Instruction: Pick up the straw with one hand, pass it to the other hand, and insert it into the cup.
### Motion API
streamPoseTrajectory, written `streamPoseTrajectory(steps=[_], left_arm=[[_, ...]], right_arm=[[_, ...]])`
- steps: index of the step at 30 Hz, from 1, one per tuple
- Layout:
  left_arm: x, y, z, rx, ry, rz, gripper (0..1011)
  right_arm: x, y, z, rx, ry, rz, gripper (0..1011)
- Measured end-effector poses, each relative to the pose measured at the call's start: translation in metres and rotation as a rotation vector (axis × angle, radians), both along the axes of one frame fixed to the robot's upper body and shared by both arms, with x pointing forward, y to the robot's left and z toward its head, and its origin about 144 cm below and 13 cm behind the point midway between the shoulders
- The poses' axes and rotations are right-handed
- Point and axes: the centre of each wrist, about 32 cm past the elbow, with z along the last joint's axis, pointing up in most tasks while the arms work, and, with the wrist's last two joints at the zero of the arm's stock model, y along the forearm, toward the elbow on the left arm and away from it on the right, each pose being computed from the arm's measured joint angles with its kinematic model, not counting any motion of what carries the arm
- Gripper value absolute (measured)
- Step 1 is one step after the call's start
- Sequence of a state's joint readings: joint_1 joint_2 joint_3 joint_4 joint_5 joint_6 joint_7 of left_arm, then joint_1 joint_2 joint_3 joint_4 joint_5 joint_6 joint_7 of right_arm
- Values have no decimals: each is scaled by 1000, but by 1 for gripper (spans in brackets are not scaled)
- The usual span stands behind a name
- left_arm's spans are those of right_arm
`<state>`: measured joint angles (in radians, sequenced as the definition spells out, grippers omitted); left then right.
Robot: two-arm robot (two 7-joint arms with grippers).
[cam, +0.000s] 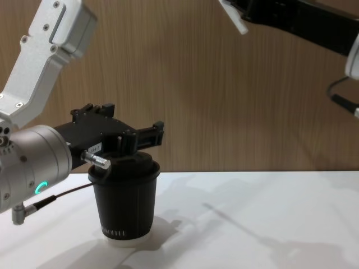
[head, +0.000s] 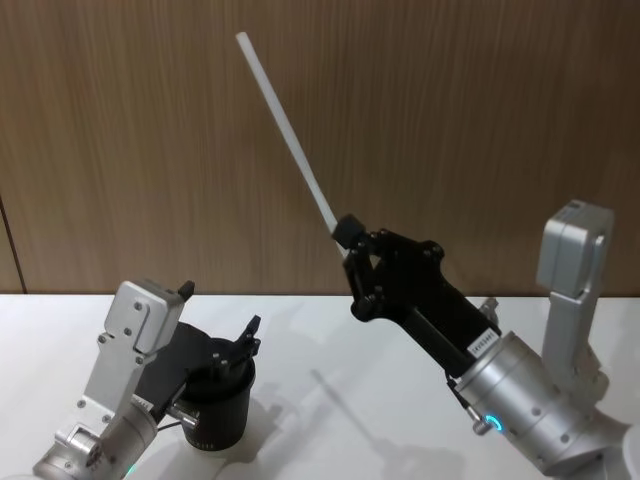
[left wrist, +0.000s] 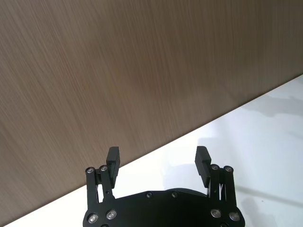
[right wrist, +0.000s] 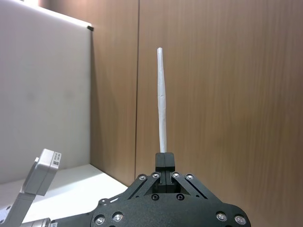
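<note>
Your right gripper (head: 349,236) is raised high, up and right of the cup (head: 222,412), pinching the straw (head: 285,125) at its lower end. Your left gripper (left wrist: 158,157) hovers spread just over the cup's lid.

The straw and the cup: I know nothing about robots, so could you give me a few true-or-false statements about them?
The right gripper holds the straw by one end. True.
The straw is already in the cup. False: it points up in the air, apart from the cup.
The left gripper is open. True.
The cup lies on its side. False: it stands upright on the white table, lid on.
</note>
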<state>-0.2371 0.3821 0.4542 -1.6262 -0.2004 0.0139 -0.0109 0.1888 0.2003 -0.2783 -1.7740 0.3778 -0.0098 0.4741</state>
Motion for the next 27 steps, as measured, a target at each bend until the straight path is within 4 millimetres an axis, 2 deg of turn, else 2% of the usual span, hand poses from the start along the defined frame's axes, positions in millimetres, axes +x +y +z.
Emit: streamPoseTrajectory(steps=[15, 27], left_arm=[[0, 0, 0, 0, 0, 0, 1000], [0, 0, 0, 0, 0, 0, 1000]], right_arm=[[31, 4, -5, 3, -2, 82, 0], [49, 3, -9, 4, 15, 120, 0]])
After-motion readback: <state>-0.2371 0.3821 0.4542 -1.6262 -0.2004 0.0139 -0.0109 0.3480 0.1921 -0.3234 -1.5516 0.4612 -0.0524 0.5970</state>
